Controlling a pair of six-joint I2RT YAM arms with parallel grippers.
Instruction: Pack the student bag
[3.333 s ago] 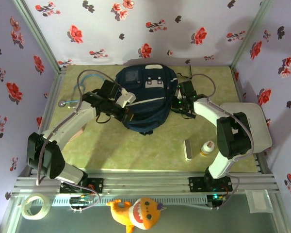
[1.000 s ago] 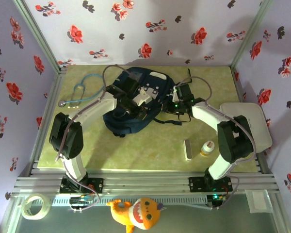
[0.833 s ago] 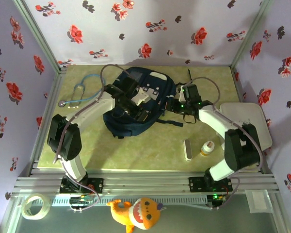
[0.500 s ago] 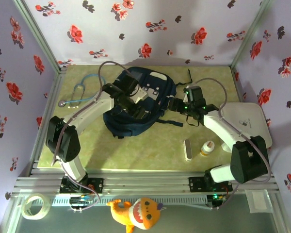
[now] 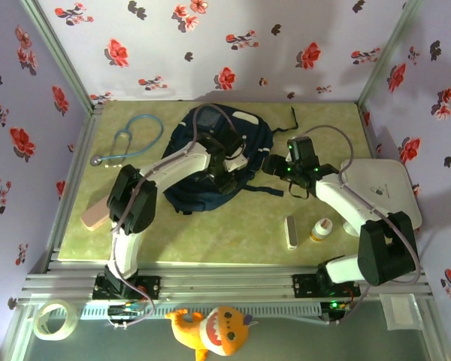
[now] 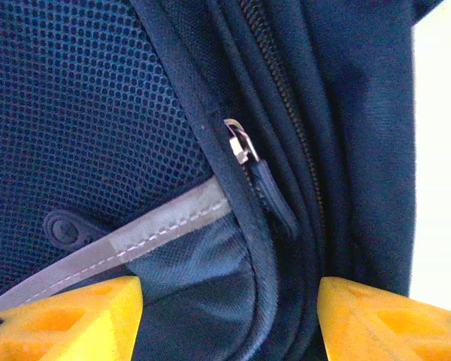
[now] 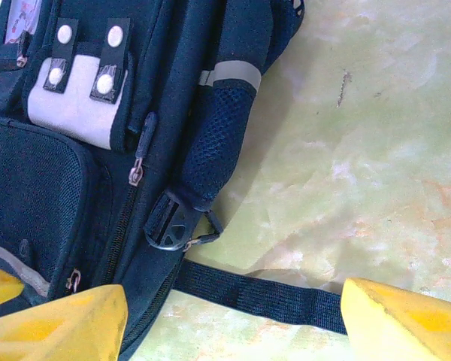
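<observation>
The student bag (image 5: 203, 162), dark navy with white patches, lies flat at the back middle of the table. My left gripper (image 5: 227, 177) rests low over its near right part, open. In the left wrist view the yellow fingers (image 6: 60, 320) stand wide apart, with the bag's seam and a zipper pull (image 6: 269, 194) between and ahead of them, not pinched. My right gripper (image 5: 275, 165) hovers just off the bag's right side, open. In the right wrist view its fingers (image 7: 56, 323) span a black strap (image 7: 263, 297) lying on the table, near a buckle (image 7: 167, 223) on the bag (image 7: 75, 173).
A stethoscope (image 5: 125, 141) lies at the back left and a pinkish block (image 5: 96, 212) at the left. A white rounded case (image 5: 387, 192) sits at the right edge. A grey bar (image 5: 291, 232) and a small yellow bottle (image 5: 322, 229) lie near the front right.
Both grippers have opened from nearly shut. The right gripper has risen a little beside the bag's right side. The left gripper has come down lower over the bag.
</observation>
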